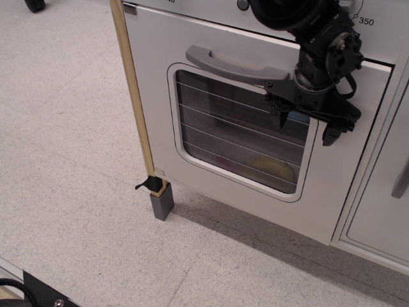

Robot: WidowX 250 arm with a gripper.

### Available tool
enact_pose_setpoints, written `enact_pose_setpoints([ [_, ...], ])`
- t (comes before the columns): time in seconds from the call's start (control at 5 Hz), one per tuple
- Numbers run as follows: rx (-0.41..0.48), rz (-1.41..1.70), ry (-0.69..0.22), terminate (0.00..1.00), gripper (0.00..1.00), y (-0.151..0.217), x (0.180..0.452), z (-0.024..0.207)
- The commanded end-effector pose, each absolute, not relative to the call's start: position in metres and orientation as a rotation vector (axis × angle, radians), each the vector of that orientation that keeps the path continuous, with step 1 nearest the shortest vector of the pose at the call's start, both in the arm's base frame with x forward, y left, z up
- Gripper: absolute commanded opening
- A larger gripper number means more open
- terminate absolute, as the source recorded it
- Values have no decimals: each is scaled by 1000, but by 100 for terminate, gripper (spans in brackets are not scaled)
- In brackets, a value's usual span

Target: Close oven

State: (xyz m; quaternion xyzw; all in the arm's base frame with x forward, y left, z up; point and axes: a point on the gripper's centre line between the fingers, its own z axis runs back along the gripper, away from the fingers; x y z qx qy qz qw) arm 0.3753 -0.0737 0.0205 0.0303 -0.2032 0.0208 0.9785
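Note:
The white toy oven door [192, 83] lies flush against the oven front, its grey bar handle [233, 65] near the top and its clear rounded window [239, 137] with lines below. Yellow and red items show dimly behind the window. My black gripper [305, 128] is open and empty, its two fingers [282, 118] pointing down against the door's upper right part, just right of the handle's end.
A plain white cabinet door [380, 204] with a grey handle [401, 179] stands to the right. A wooden side post [133, 96] ends in a grey leg [162, 206]. A dial marked 350 [365, 20] is above. Speckled floor lies left and in front.

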Motion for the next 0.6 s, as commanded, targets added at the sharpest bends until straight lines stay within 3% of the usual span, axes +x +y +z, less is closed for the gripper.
enact_pose_setpoints([
  [0.0,44,55,-486,0,100,-74,384,40],
  [0.2,44,50,-516,0,100,-73,383,41],
  [0.4,44,48,-510,100,100,-71,383,41],
])
